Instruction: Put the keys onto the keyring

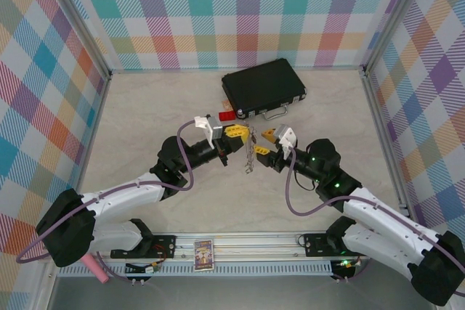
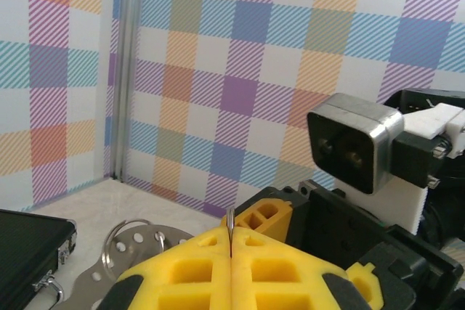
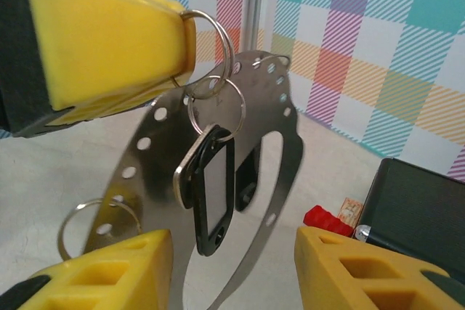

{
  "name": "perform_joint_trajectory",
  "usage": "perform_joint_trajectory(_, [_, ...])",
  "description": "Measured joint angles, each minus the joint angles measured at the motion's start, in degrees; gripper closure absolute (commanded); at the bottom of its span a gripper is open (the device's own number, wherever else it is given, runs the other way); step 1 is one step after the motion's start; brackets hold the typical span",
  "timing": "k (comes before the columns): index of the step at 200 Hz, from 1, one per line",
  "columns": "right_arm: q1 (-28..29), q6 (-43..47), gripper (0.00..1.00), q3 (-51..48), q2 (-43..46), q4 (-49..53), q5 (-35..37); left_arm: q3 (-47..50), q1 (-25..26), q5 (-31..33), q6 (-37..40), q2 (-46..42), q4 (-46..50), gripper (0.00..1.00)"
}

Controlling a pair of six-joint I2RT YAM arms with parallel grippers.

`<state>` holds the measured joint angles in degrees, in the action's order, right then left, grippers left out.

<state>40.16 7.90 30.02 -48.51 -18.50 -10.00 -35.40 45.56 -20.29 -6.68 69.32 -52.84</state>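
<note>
My left gripper [image 1: 244, 134] is shut on a thin wire loop of the keyring [image 3: 285, 152], a wide flat grey metal ring with holes round its rim. The keyring hangs below the gripper, above the table [image 1: 145, 121]. In the left wrist view the metal edge sticks up between the closed yellow pads [image 2: 211, 266]. A key with a black frame round a white label dangles from a small split ring on the keyring, and a second dark piece [image 3: 248, 179] hangs behind it. My right gripper [image 3: 231, 243] is open, its fingers either side of the black key's lower end, not touching.
A black case [image 1: 263, 91] with a silver handle lies at the back of the table. A small red thing [image 1: 227, 115] sits in front of it. Checked walls enclose the table on three sides. The two grippers are close together at the table's middle.
</note>
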Motion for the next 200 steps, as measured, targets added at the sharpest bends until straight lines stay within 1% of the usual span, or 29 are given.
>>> perform_joint_trajectory(35, [0.00,0.02,0.55,0.42,-0.37,-1.40,-0.87,0.00,0.00,-1.16,-0.20,0.83,0.20,1.00])
perform_joint_trajectory(54, [0.00,0.09,0.60,0.72,-0.37,-2.23,-1.27,0.00,0.00,-1.55,-0.33,1.18,0.17,1.00])
perform_joint_trajectory(82, [0.00,0.24,0.72,0.85,-0.55,-2.97,-1.84,0.00,0.00,-1.73,-0.92,1.57,0.15,1.00])
perform_joint_trajectory(98, [0.00,0.24,0.76,0.85,-0.57,-3.04,-2.08,0.00,0.00,-1.73,-1.27,1.62,0.15,1.00])
perform_joint_trajectory(113, [0.00,0.37,0.87,0.85,-0.57,-3.10,-2.12,0.00,0.00,-1.70,-1.46,1.62,0.13,1.00])
perform_joint_trajectory(129, [0.00,0.46,0.90,0.85,-0.57,-3.08,-2.38,0.00,0.00,-1.68,-1.49,1.62,0.07,1.00])
perform_joint_trajectory(141, [0.00,0.63,0.95,0.85,-0.57,-3.06,-2.73,0.00,0.00,-1.68,-1.51,1.62,0.00,1.00])
perform_joint_trajectory(200, [0.00,0.70,0.96,0.85,-0.57,-2.01,-5.38,0.00,0.00,-1.70,-2.05,1.88,-1.38,1.00])
